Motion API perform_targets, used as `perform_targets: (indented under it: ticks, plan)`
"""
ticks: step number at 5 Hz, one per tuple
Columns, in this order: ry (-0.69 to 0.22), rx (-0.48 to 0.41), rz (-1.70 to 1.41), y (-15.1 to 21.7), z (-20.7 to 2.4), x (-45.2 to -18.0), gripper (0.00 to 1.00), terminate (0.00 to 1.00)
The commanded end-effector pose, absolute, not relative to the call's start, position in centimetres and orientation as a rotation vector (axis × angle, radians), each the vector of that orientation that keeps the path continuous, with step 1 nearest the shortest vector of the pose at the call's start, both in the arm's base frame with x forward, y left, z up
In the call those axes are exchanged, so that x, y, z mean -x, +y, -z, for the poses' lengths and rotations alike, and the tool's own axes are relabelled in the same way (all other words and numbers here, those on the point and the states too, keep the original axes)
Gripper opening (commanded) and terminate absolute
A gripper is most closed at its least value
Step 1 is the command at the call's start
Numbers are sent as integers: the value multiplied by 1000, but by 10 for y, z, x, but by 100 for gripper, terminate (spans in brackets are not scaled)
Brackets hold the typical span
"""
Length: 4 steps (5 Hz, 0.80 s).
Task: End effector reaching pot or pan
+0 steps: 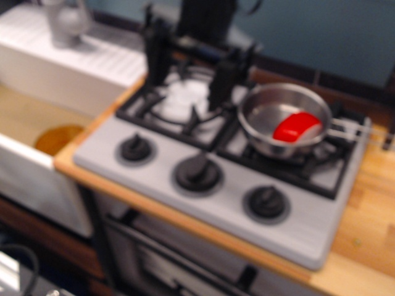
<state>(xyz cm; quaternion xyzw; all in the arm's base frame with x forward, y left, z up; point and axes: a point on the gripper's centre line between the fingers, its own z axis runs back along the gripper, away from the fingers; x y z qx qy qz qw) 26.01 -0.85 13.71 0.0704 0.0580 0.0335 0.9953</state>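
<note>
The shiny steel pan [271, 123] sits on the right rear burner of the grey stove [203, 203], its thin wire handle [349, 131] pointing right. A red rounded object [296, 126] lies inside it. My black gripper [190, 77] hangs open above the left rear burner, just left of the pan. Its left finger [155, 58] and right finger [222, 86] are spread wide on the crossbar, with nothing between them. The right finger is close to the pan's left rim. The picture is blurred.
Three black knobs [197, 172] line the stove front. Black grates [179, 108] cover the burners. A white sink unit [68, 68] with a grey tap [65, 21] stands at the left. A wooden counter [370, 203] surrounds the stove. A blue wall is behind.
</note>
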Motion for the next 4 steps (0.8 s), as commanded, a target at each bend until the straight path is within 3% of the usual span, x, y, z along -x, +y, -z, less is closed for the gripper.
perform_targets:
  ticks: [1,4]
  plan:
    - [56,-117,-118,-24,-146,-293,100,0]
    - [-67,-58,-61,-15,-106,-325,100,0]
